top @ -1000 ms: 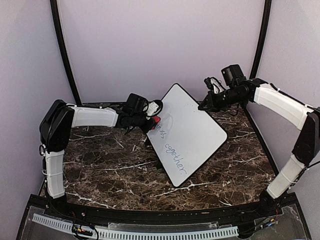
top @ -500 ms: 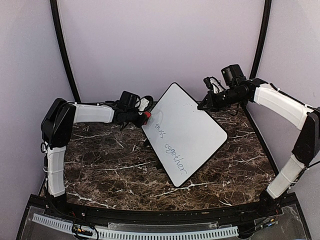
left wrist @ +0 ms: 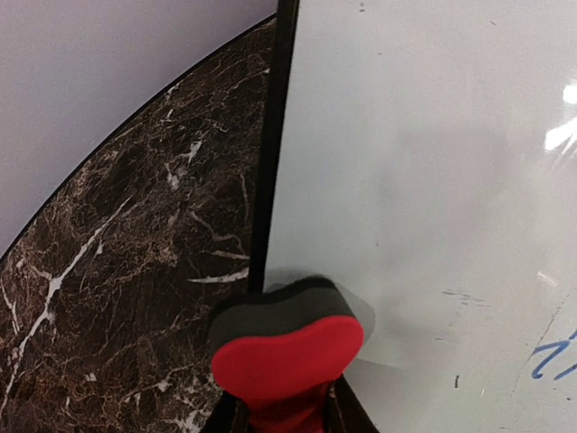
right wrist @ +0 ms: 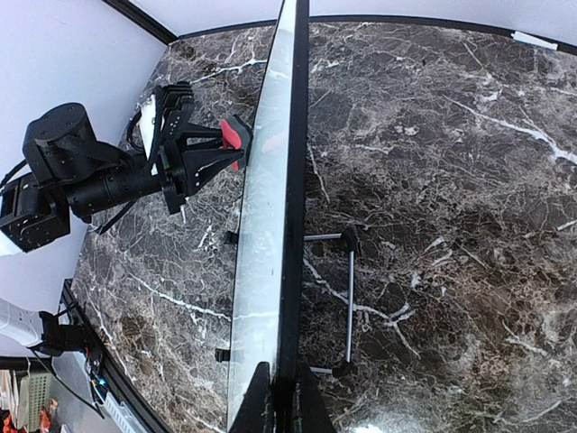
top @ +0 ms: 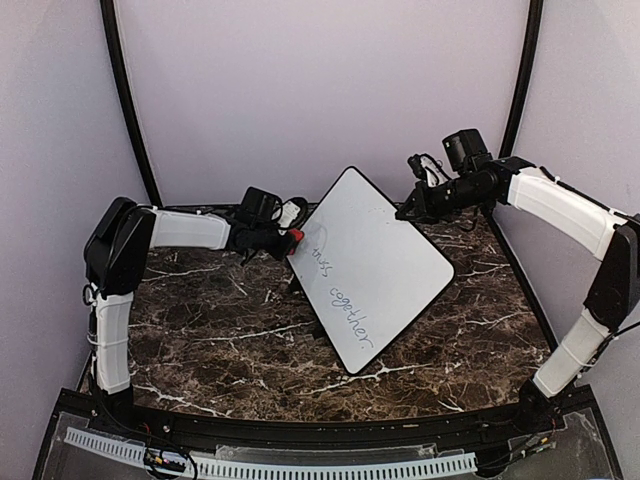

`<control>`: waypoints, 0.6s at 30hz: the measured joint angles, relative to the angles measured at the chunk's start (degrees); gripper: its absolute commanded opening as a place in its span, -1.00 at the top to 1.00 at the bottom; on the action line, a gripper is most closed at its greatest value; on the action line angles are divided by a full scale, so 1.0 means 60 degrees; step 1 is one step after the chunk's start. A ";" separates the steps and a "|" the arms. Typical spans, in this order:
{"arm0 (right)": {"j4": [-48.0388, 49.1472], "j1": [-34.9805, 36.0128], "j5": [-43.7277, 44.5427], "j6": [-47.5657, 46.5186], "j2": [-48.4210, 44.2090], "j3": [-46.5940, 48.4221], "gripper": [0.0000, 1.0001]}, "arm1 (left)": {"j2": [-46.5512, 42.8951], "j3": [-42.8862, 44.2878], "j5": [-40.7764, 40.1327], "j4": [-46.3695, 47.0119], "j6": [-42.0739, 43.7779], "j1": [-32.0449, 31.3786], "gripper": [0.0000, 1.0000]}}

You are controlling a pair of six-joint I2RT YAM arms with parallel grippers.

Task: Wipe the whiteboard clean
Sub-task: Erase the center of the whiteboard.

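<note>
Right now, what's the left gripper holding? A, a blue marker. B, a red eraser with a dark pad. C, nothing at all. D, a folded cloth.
B: the left gripper is shut on the red eraser, whose dark pad sits at the left edge of the whiteboard.

Dark marble table in a pale lilac booth.

The table is brown-black stone threaded with white veins, and it meets plain, unmarked lilac walls at the back and on both sides. A thin black pole rises at each rear corner. A black rim with a white slotted strip runs along the near edge. The light is soft and even.
</note>
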 measured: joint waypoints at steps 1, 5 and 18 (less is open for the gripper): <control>-0.0007 0.0000 0.0018 0.0040 0.0000 0.0000 1.00 | -0.0015 -0.0058 -0.0007 0.0047 0.0029 -0.0044 1.00; -0.0047 0.0000 0.0080 0.0113 0.0000 0.0000 1.00 | -0.0109 -0.0113 -0.0135 0.0047 0.0080 -0.0353 1.00; -0.0091 0.0000 0.0135 0.0120 -0.0011 0.0000 1.00 | -0.0750 -0.0586 -0.0368 0.0331 0.0219 -0.1286 1.00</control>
